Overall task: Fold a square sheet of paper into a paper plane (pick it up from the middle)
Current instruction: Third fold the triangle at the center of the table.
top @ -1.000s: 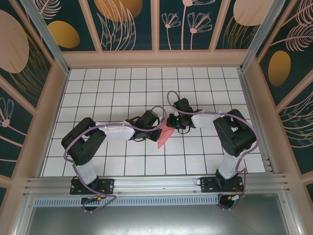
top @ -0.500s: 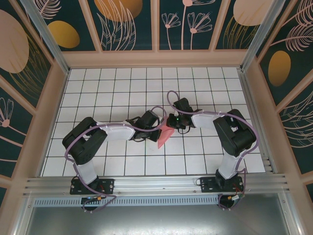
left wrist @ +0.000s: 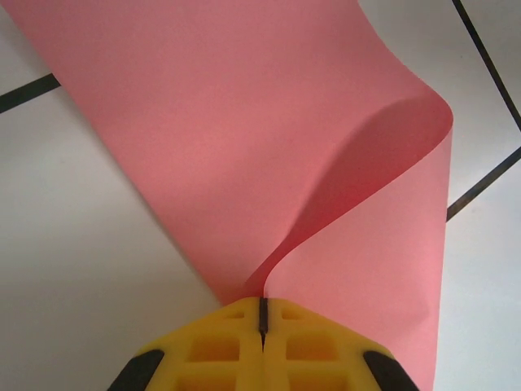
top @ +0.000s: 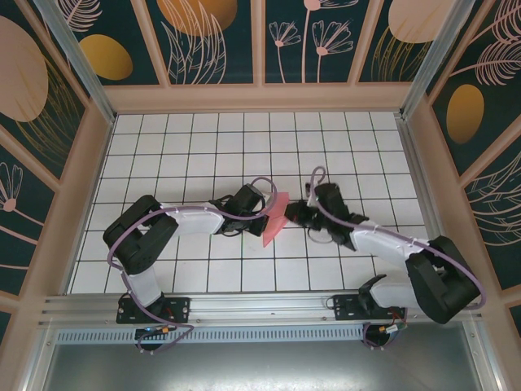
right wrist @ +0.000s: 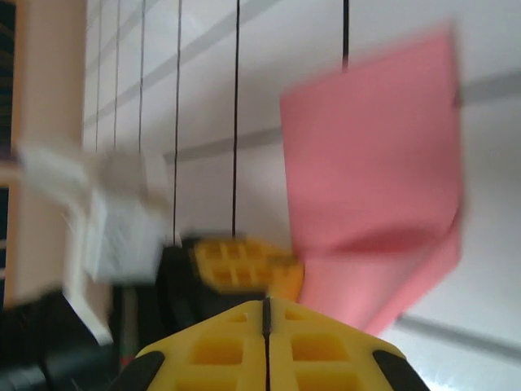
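Left wrist view: left tool (left wrist: 262, 308) pinches the curled square sheet of paper (left wrist: 244, 122) at lower centre, mid-fold by appearance; right tool (right wrist: 266, 308), closed empty, should next flatten the crease.

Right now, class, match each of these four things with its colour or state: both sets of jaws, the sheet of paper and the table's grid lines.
Things:
1 left jaws
2 right jaws
3 sheet of paper
4 grid lines

Colour or state:
A black
B shut, empty
C pink, curled over
D shut on the sheet of paper

Pairs: 1-D, 2-B, 3-C, 4-A
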You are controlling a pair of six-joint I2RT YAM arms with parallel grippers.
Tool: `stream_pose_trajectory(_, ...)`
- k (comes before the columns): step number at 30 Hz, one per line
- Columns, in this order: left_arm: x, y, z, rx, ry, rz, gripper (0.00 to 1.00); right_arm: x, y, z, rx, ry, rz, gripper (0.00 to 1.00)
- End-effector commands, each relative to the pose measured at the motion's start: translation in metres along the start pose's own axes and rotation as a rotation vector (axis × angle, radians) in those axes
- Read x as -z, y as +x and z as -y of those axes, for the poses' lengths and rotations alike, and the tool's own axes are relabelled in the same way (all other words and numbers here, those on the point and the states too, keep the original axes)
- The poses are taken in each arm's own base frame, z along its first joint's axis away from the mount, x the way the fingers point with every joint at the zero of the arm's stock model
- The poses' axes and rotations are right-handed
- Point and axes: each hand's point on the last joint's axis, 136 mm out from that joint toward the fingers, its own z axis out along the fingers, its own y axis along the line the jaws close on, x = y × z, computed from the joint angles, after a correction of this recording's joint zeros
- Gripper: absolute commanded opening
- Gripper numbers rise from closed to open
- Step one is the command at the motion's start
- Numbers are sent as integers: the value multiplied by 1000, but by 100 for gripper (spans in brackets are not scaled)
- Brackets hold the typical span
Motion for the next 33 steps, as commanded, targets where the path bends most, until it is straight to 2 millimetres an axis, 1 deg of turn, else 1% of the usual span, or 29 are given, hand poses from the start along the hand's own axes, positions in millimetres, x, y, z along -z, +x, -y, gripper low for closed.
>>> stream_pose_trajectory(1, -6, 30, -13, 3, -39, -87, 2, -8, 35, -18, -100, -122, -53, 6)
stream_pose_trajectory(4, -7, 31, -14, 3, -41, -91, 2, -13, 55, -26, -100, -158, -86, 6)
stream_pose_trajectory(7, -8, 32, -14, 1, -40, -96, 2, -21, 64, -25, -98, -144, -115, 5)
stream_pose_trajectory(14, -10, 33, -15, 0, -42, -99, 2, -37, 70, -23, -96, -137, -170, 5)
stream_pose_trajectory(17, -9, 33, -14, 1, -42, -98, 2, -41, 70, -26, -90, -140, -183, 5)
stream_pose_trajectory(21, -9, 33, -15, 1, -43, -99, 2, -44, 72, -24, -84, -121, -195, 6)
stream_pose_trajectory(23, -9, 34, -15, 1, -42, -99, 2, -46, 74, -18, -88, -101, -203, 6)
stream_pose_trajectory(29, -9, 35, -16, -2, -44, -101, 2, -54, 83, -11, -100, -84, -231, 6)
stream_pose_trajectory(33, -10, 35, -15, -4, -44, -103, 2, -60, 91, 10, -109, -21, -250, 6)
